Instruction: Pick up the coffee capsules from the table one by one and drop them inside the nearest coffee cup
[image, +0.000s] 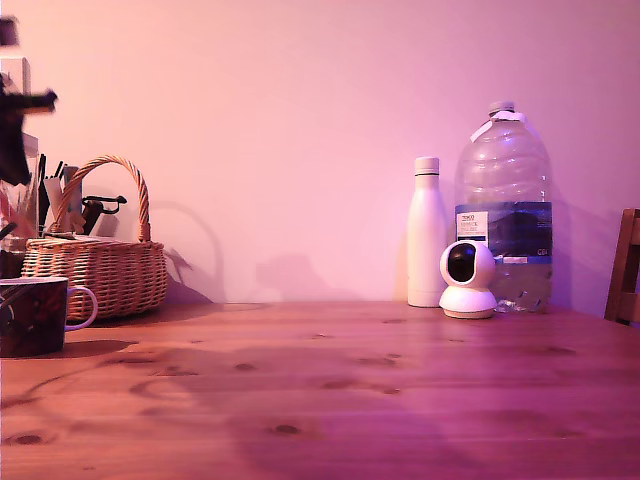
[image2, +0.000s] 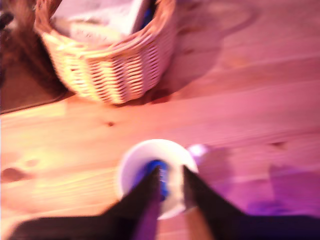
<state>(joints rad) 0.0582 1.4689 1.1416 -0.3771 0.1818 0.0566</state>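
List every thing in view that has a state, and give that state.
gripper: over the coffee cup, grip unclear in the blur.
coffee cup: upright, blue capsule inside it.
wicker basket: upright, holding items.
white bottle: upright, capped.
water jug: upright, capped.
small camera: upright.

Our gripper (image2: 170, 182) points down. Its two dark fingers (image2: 145, 192) are close together, with a small gap between.
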